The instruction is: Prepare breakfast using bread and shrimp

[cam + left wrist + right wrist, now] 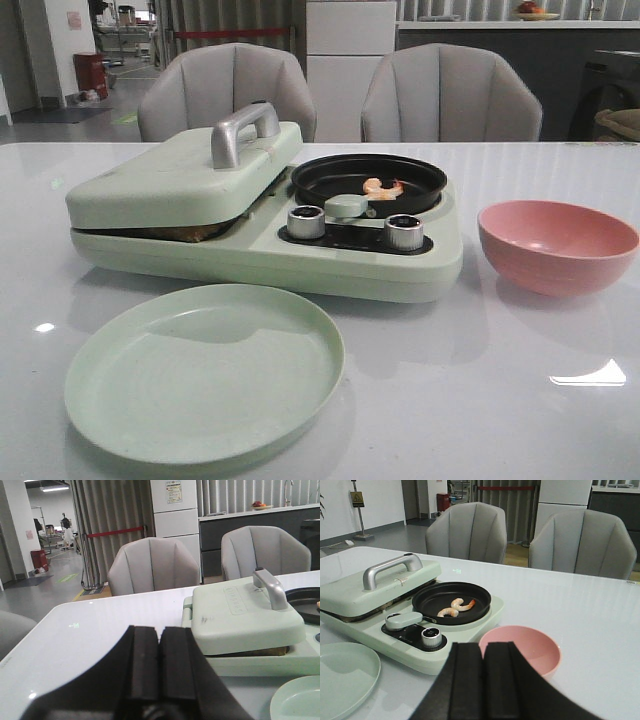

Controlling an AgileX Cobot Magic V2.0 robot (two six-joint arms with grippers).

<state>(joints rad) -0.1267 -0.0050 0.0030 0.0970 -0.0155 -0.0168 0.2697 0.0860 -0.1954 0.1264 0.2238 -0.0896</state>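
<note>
The shrimp (383, 187) (456, 607) lie orange-pink in the round black pan (420, 175) (427, 600) on the right half of the pale green breakfast maker (300, 262). Its handled lid (180, 180) (235, 615) is down on the left half. A thin brown edge of bread (190, 234) (250, 651) shows in the gap under the lid. My left gripper (160, 635) is shut on nothing, left of the maker. My right gripper (484, 650) is shut and empty, near the pink bowl. Neither gripper appears in the front view.
An empty pink bowl (556, 245) (530, 650) stands right of the maker. An empty pale green plate (205, 370) (342, 672) lies in front of it. Two silver knobs (405, 232) sit on the maker's front. Two grey chairs (450, 95) stand behind the white table.
</note>
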